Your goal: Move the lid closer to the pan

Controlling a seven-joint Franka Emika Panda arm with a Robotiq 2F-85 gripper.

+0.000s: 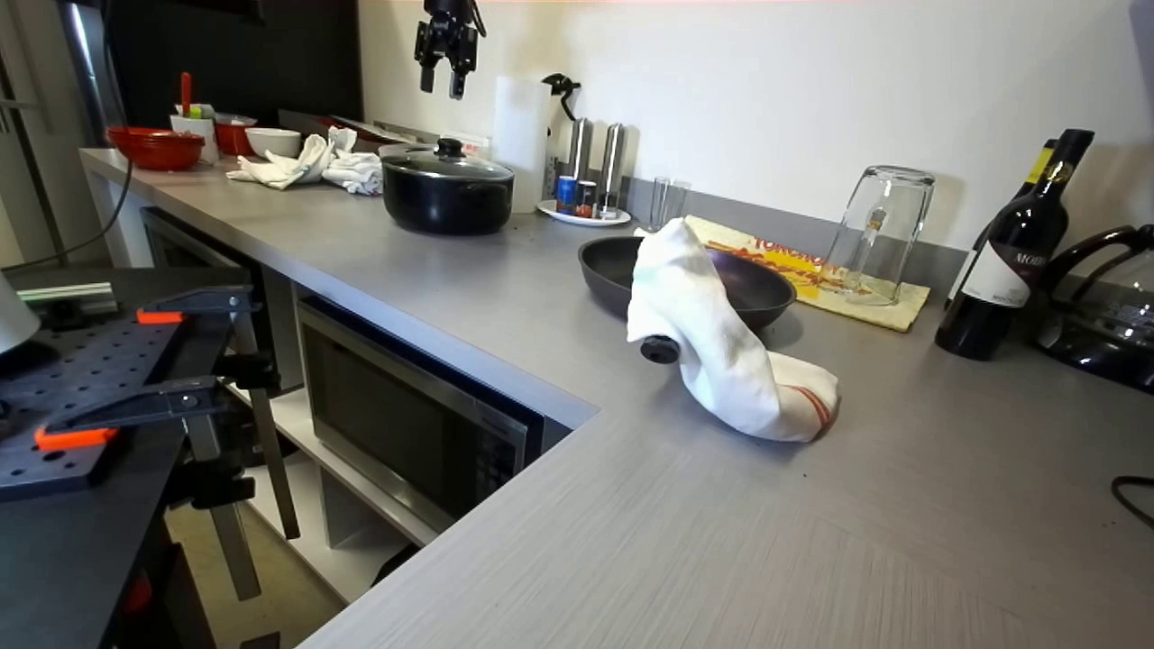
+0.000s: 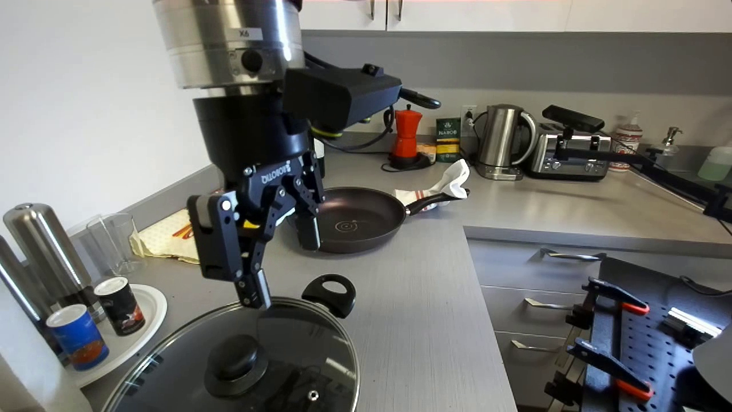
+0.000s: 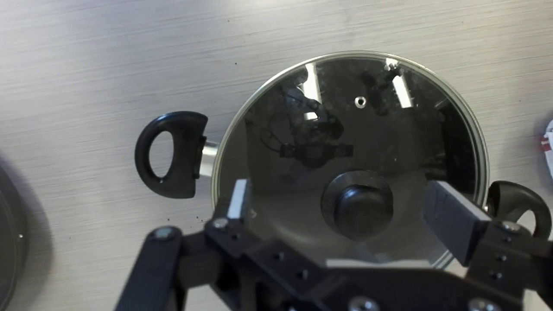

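the pot [image 1: 448, 203] stood on the grey counter [image 1: 297, 212], and the lid [image 3: 350, 142] was seated on top of it, a metal-edged disc of tinted glass with a black knob [image 3: 365, 211] in the middle. the gripper [image 1: 442, 90] hung above the pot, clear of the lid, its fingertips pointing down. its two fingers [image 3: 453, 222] were spread wide, and in the wrist view the knob showed in the gap between them. the pan [image 2: 354, 223], shallow and dark, sat right side up, apart from the pot with a stretch of counter between; in an exterior view it was to the right of the pot and nearer the camera. a striped cloth [image 1: 735, 383] stood bunched by the pan's handle [image 2: 430, 201], on the side away from the pot. near the pot, on its right in that same view, was a white plate [image 1: 552, 213] bearing a blue tub [image 1: 565, 194] and a black tub [image 1: 586, 199]. a paper roll [image 1: 520, 135] stood behind the pot, crumpled cloths [image 1: 356, 171] lay to its left, and a large glass [image 1: 879, 234] and two bottles [image 1: 999, 275] stood well to its right, past the pan.
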